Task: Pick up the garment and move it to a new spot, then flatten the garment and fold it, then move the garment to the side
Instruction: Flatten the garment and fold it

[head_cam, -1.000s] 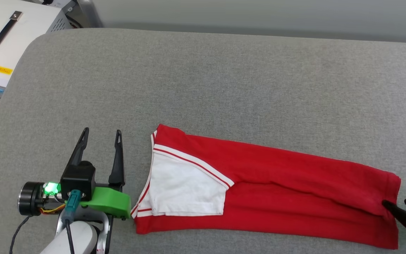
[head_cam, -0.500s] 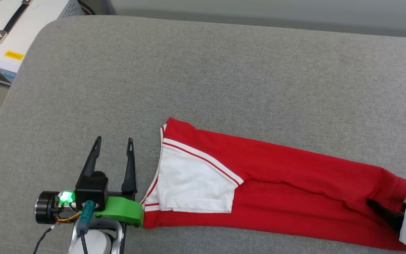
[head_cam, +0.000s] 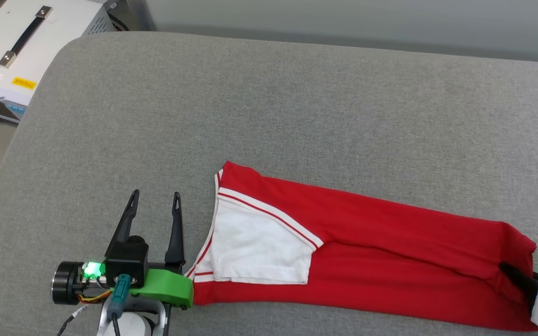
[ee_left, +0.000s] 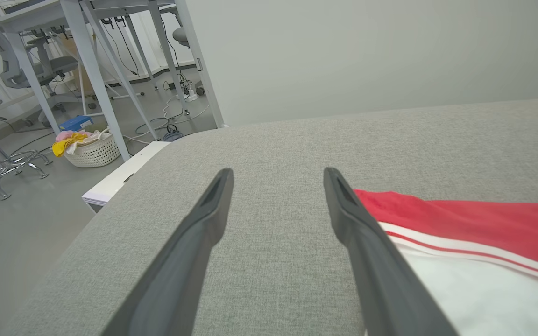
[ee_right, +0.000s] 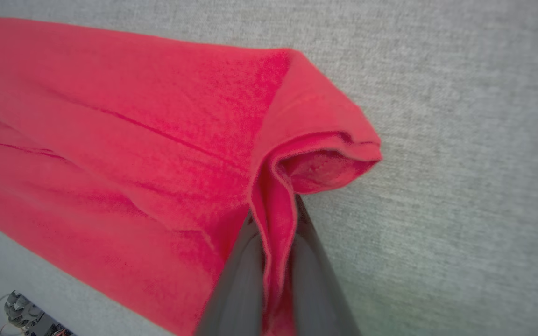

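Left gripper (head_cam: pixel 155 192) sits at the near left of the grey padded surface (head_cam: pixel 269 116). Its two long dark fingers are spread wide with nothing between them and point toward the far edge. Beyond it, off the far left corner of the surface, stands a white case (head_cam: pixel 31 42) with a black handle. The left wrist view (ee_left: pixel 278 172) also takes in a pale basket (ee_left: pixel 89 149) of yellow and pink cloth on the floor. The gripper's green housing (head_cam: pixel 164 287) lies just beside the near left corner of the garment (head_cam: pixel 390 242), though contact cannot be made out. The garment lies along the near part of the surface as a long, narrow folded strip that runs from just right of the left gripper to the right edge of the head view. At its left end a white sleeve (head_cam: pixel 255 252) lies flat on top, bordered by red-and-white striped trim (head_cam: pixel 269 217). To the right of the sleeve the strip is plain red, with a lengthwise crease. At the far right end the right gripper (head_cam: pixel 507 268) comes in from the near right, its fingers pressed together on the red cloth. In the right wrist view (ee_right: pixel 273 210) a fold of the garment's (ee_right: pixel 110 140) hem is pinched between the two fingers and puckers up off the surface.
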